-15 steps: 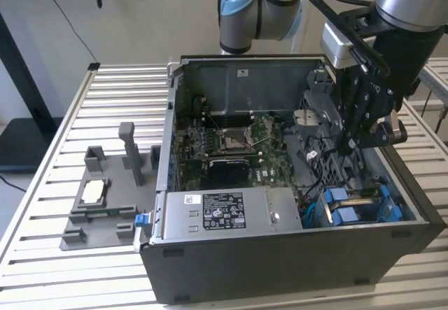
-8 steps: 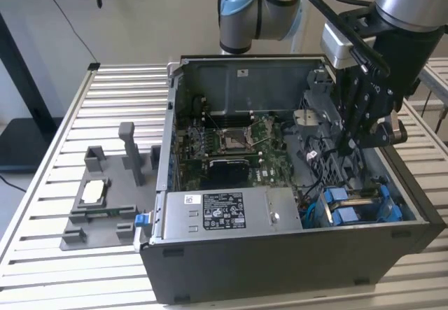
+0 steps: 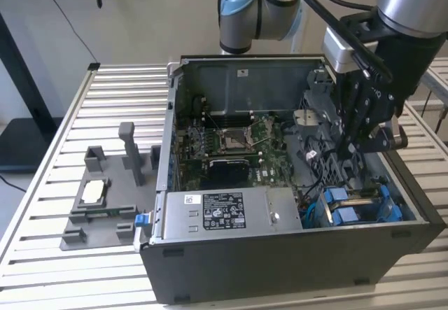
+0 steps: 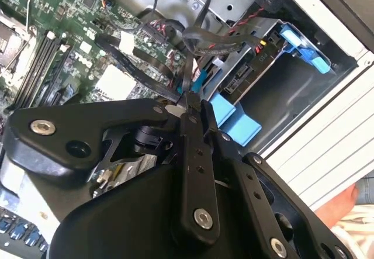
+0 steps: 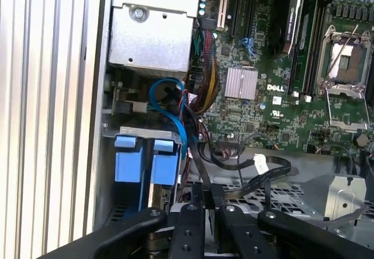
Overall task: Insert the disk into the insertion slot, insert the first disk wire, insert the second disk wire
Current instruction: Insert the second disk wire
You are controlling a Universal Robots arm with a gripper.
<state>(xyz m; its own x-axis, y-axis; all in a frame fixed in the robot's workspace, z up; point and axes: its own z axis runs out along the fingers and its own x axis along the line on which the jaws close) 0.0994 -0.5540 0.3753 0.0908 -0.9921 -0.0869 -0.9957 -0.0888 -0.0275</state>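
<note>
Exterior view first: an open computer case (image 3: 280, 268) lies on its side on the slatted counter (image 3: 42, 268). The robot arm (image 3: 238, 5) comes in from 12 o'clock. The claw (image 3: 348, 155) hangs inside the case at about 3 o'clock, over the drive corner. The disk (image 3: 348, 215) sits in its blue carrier down at 4 o'clock, already in the insertion slot (image 3: 365, 196). The claw is at its 12 o'clock, near but apart.

The long grey box (image 3: 224, 212) at 6 o'clock has a black sticker with white print and little symbols, plus a smaller white tag beside it. The green motherboard (image 3: 231, 149) fills the middle. At 8 o'clock a grey fixture (image 3: 94, 198) sits on the counter beside the case, holding a square chip.

Second wrist view: the claw (image 4: 188, 102) is pinched narrow, its tips closed on a black flat wire (image 4: 193, 66) that runs off toward the cage. The disk (image 4: 251, 66) shows its grey end with some tiny stamped letters, blue carrier plastic on either side of it. A person's hand (image 4: 350, 199) is just outside the case wall.

First wrist view: the claw (image 5: 209, 190) again, fingertips close together with the black flat wire (image 5: 196, 154) leading into them. The two blue tabs (image 5: 146, 159) of the carriers sit just beside that wire. The motherboard (image 5: 280, 113) carries white printed lettering next to a silver heatsink (image 5: 241, 83). A blue cable (image 5: 169, 104) loops between the tabs and the grey box (image 5: 152, 42).
</note>
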